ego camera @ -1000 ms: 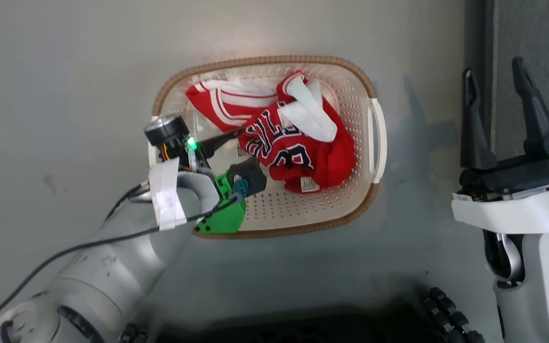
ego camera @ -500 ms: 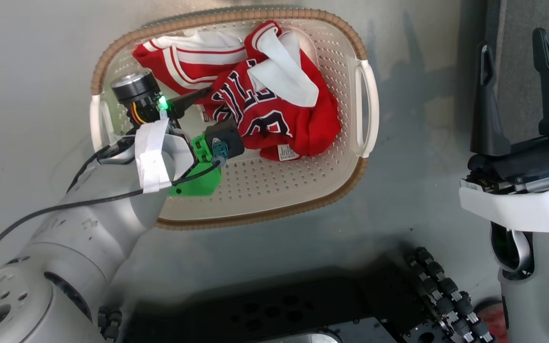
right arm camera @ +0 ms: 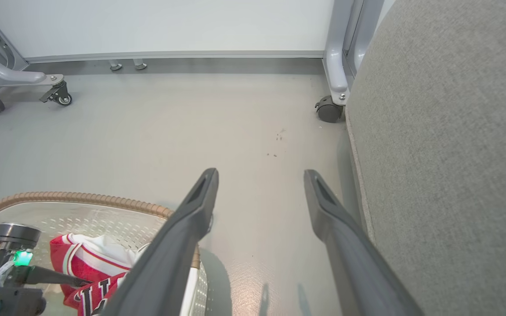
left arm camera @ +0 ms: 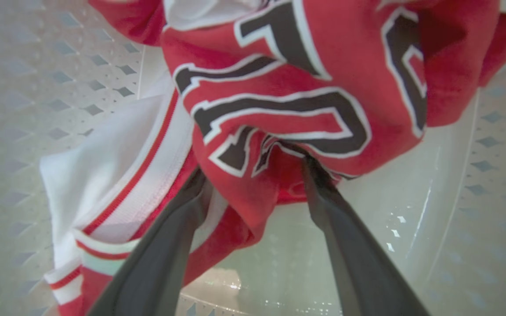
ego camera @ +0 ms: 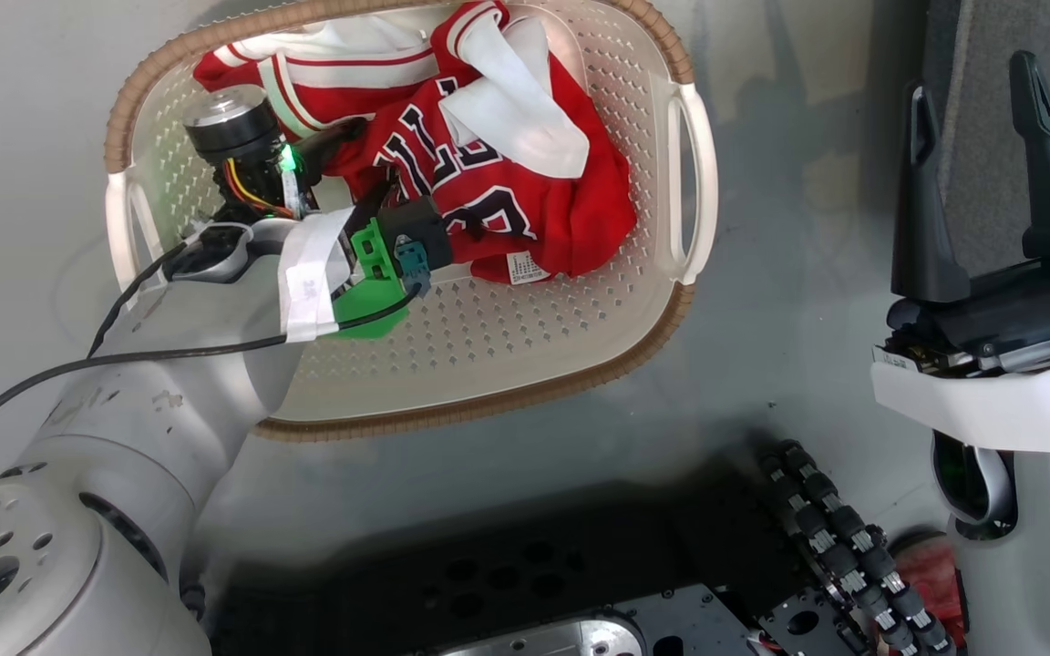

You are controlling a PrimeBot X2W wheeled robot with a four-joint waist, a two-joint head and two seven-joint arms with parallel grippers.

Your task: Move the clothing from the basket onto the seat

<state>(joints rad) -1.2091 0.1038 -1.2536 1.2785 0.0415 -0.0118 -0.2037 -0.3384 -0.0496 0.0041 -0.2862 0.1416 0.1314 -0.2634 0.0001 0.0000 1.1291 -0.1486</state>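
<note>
The cream basket (ego camera: 684, 182) stands on the grey floor, holding the clothing (ego camera: 571, 210), a crumpled red jersey with black-and-white letters lying over red-and-white shorts (ego camera: 343, 68). My left gripper (ego camera: 365, 164) reaches down into the basket from its left side. In the left wrist view it (left arm camera: 255, 171) is open, both fingers pushed against the clothing (left arm camera: 305, 57), with a red fold hanging between them. My right gripper (ego camera: 970, 77) is open and empty, raised beside the grey seat (ego camera: 976, 200), right of the basket. The seat (right arm camera: 446, 153) fills the right of the right wrist view.
My dark base (ego camera: 534, 583) and a black cable chain (ego camera: 844, 538) lie just below the basket. In the right wrist view, a grey metal frame on a caster (right arm camera: 328, 109) stands by the seat's far corner, another caster leg (right arm camera: 62, 97) stands far left, and open floor (right arm camera: 200, 123) lies between.
The head camera has dipped, so the basket looks larger and higher-left. My left gripper has gone deeper into the basket, its fingers now against the jersey. The right gripper has stayed open.
</note>
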